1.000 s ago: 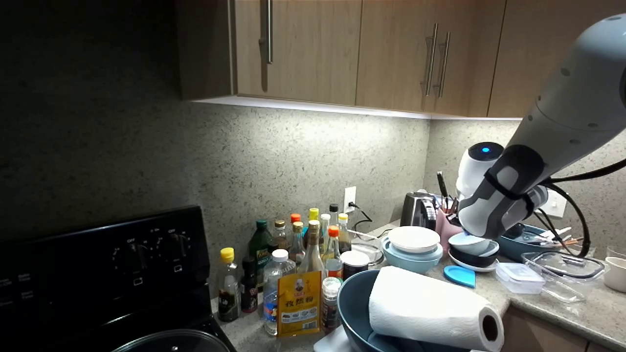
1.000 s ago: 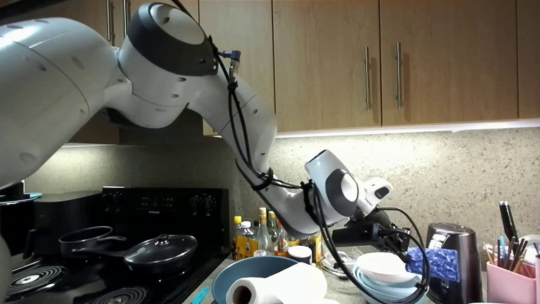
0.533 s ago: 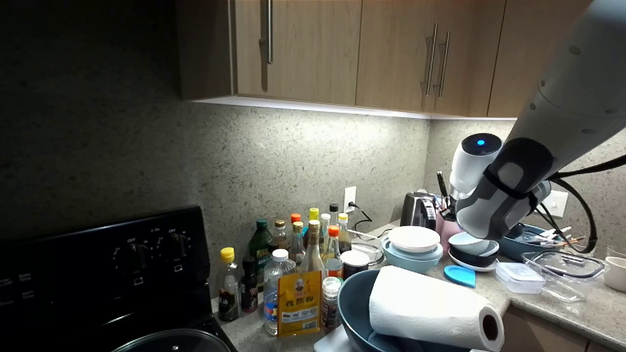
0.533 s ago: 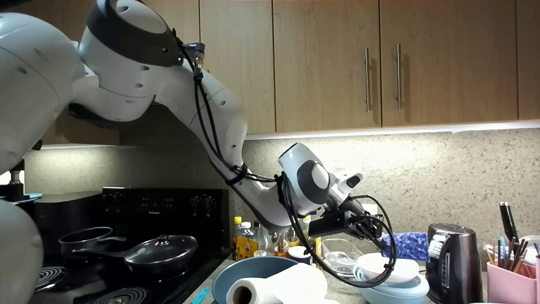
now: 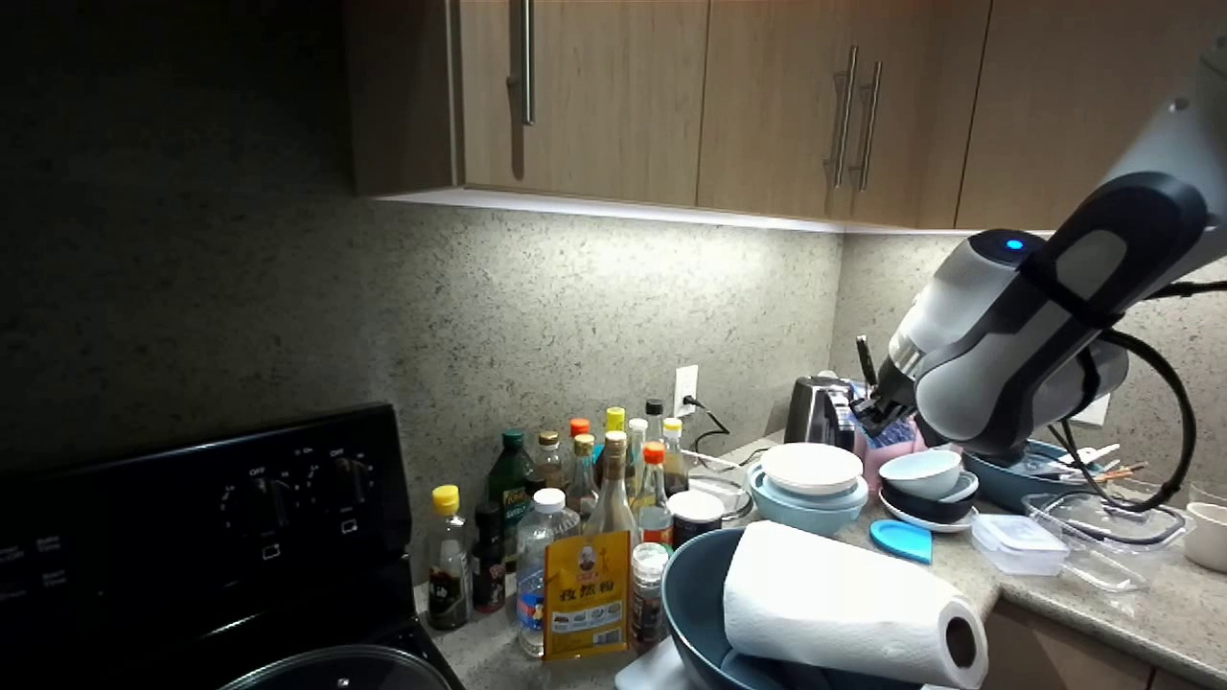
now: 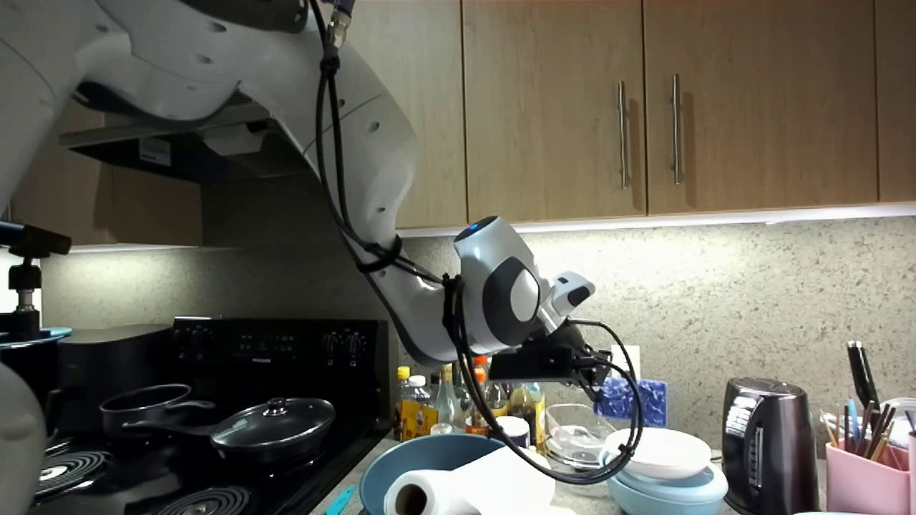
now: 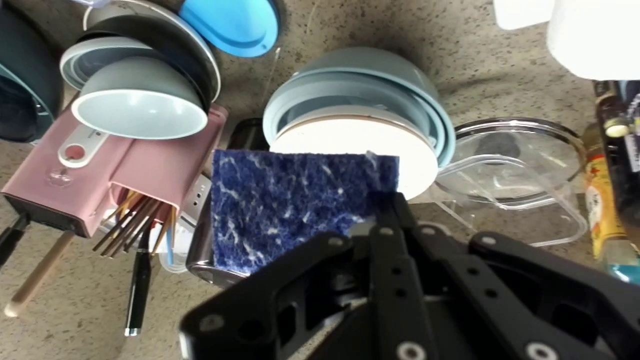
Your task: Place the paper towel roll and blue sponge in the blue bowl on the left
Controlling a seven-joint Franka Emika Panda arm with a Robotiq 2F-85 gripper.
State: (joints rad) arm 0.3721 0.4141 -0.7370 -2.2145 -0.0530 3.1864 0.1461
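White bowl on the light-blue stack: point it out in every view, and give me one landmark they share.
In an exterior view: white bowl right of centre, below middle.
In an exterior view: white bowl lower right, left of the kettle.
Wrist view: white bowl near the centre, partly hidden by the blue sponge.
Shared landmark: the light-blue bowls beneath it.

in an exterior view the paper towel roll lies in the bowl near the left edge of the surface, right of the stove, with bottles along the back edge, stacked bowls then a kettle to the right, and the sponge between the jaws above the surface.
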